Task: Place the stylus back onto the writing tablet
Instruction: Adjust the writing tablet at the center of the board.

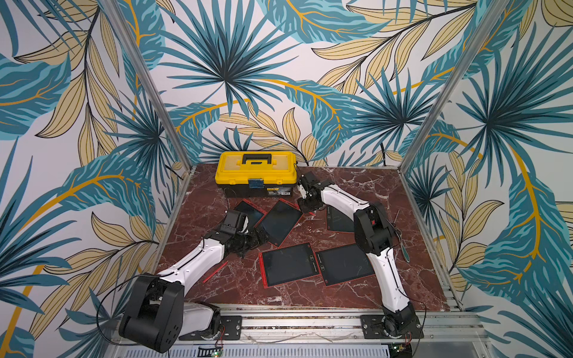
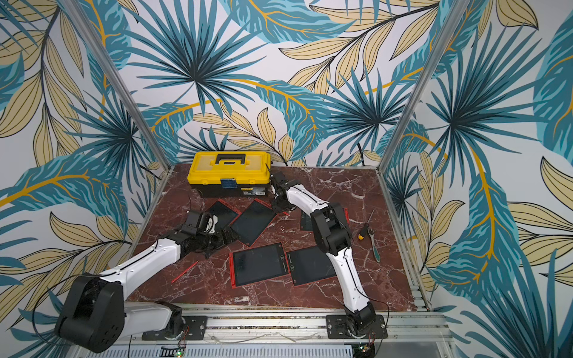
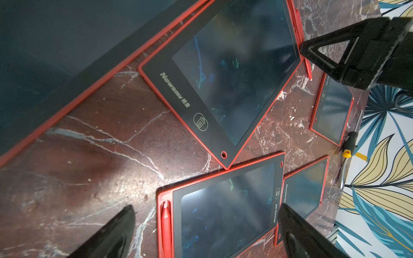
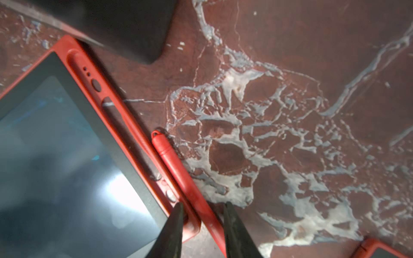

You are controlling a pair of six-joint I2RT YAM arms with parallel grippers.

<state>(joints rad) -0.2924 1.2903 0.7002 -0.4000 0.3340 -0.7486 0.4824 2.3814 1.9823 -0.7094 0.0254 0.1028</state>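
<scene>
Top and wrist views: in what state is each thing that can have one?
yellow toolbox: lid shut.
left pincer: wide open, empty.
right pincer: narrowly open, astride the red stylus.
red stylus: lying on the table, along the middle tablet.
middle tablet: stylus slot empty.
near tablet: docked stylus in its slot.
loose stylus: on the table, apart from every tablet.

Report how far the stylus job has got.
Done: the near tablet holds a docked stylus. In hand: the right gripper straddles the loose stylus, which lies on the marble beside the middle tablet's empty slot; a pinch is not clear yet. The left gripper hangs open. Left: lift it, seat it in the slot; a spare stylus lies by the left arm.
</scene>
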